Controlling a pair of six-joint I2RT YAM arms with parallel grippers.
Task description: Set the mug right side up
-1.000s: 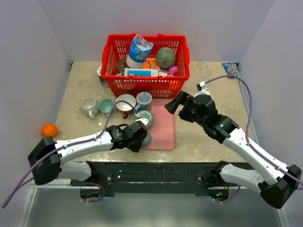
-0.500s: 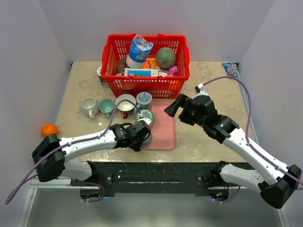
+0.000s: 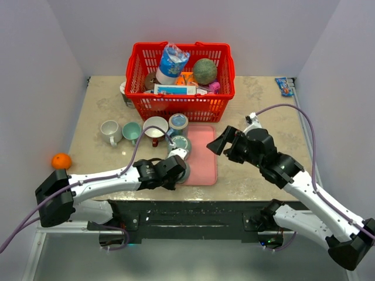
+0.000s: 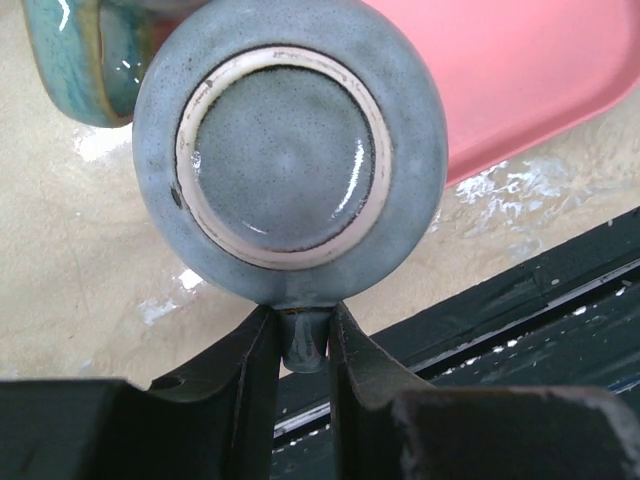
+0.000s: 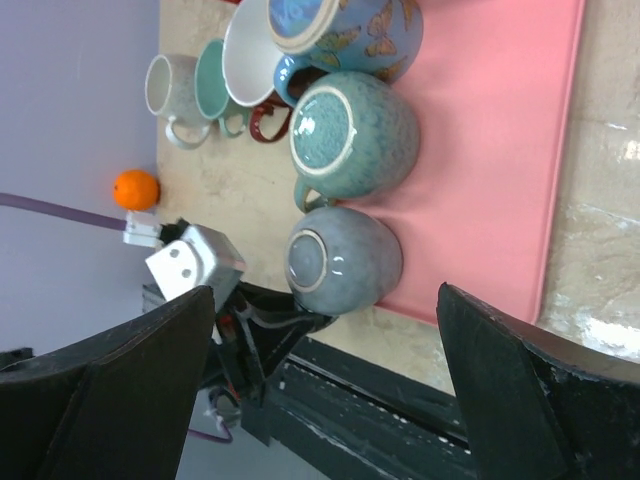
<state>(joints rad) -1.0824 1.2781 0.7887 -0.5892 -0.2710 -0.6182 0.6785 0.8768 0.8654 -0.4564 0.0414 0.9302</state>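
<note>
The grey-blue mug (image 3: 182,171) stands upside down, base up, at the near left corner of the pink mat (image 3: 203,153), close to the table's front edge. In the left wrist view its round base (image 4: 290,160) faces the camera. My left gripper (image 3: 174,170) is shut on the mug's handle (image 4: 304,340), one finger on each side. My right gripper (image 3: 221,141) is open and empty, hovering above the mat's right side. In the right wrist view the mug (image 5: 345,260) lies between its spread fingers, far below.
A teal mug (image 3: 180,144) stands upside down just behind the grey one. A butterfly mug (image 3: 178,124), a red-and-white mug (image 3: 155,129) and two more mugs stand to the left. A red basket (image 3: 181,105) of items is behind. An orange (image 3: 61,160) lies far left.
My left gripper has shifted slightly right and toward the front edge, still at the mug. My right arm has drawn back toward the near right.
</note>
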